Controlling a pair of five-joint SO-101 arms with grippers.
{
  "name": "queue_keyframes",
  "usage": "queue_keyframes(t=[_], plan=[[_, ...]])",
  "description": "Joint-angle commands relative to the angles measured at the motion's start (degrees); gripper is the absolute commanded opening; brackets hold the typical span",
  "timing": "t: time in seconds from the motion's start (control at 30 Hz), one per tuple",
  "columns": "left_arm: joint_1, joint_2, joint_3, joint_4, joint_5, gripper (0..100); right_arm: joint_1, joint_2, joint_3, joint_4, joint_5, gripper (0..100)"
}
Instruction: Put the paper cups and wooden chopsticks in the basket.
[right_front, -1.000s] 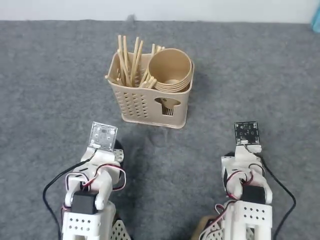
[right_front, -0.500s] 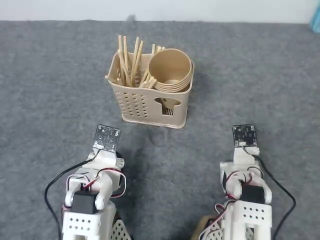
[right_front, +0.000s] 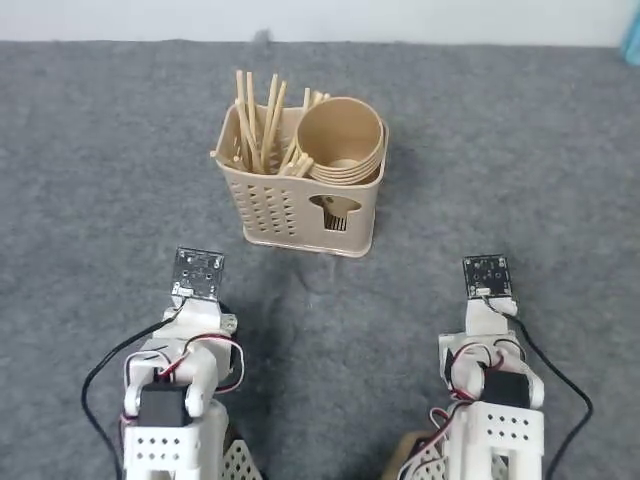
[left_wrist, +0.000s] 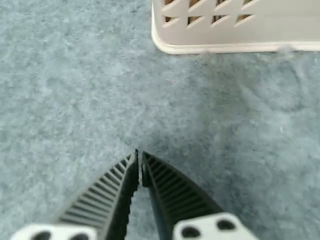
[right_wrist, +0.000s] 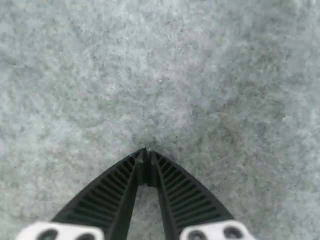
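A beige perforated basket (right_front: 272, 210) stands on the grey carpet at the upper middle of the high view. Several wooden chopsticks (right_front: 257, 120) stick up from its left compartment. A stack of paper cups (right_front: 342, 140) sits in its right compartment. The basket's lower edge (left_wrist: 235, 30) also appears in the left wrist view. My left gripper (left_wrist: 139, 156) is shut with nothing in it, low over the carpet in front of the basket. My right gripper (right_wrist: 146, 152) is likewise shut and empty over bare carpet. Both arms are folded back near the front edge, the left arm (right_front: 175, 385) and the right arm (right_front: 490, 380).
Grey carpet (right_front: 520, 150) covers the whole surface around the basket. A white wall strip (right_front: 320, 18) runs along the far edge.
The left arm has drawn back and swung slightly left. The right arm has pulled back a little towards its base. Basket, cups and chopsticks have not moved.
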Motion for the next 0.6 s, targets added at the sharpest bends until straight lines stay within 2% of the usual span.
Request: queue_keyframes(t=[0.0, 0.17, 0.27, 0.37, 0.57], plan=[[-0.5, -0.8, -0.3, 0.3, -0.4, 1, 0.5, -1.5, -1.8, 0.5, 0.8, 0.8], [-0.5, -0.8, -0.3, 0.3, -0.4, 1, 0.2, -13.1, 1.3, 1.0, 0.9, 0.8], [-0.5, -0.8, -0.3, 0.3, -0.4, 1, 0.2, -20.6, 0.8, 5.9, 1.0, 0.8], [-0.5, -0.8, -0.3, 0.3, -0.4, 1, 0.2, -19.7, 0.8, 14.2, 1.1, 0.8], [-0.6, -0.8, -0.3, 0.3, -0.3, 1, 0.4, -19.8, 0.8, 14.5, 1.0, 0.8]])
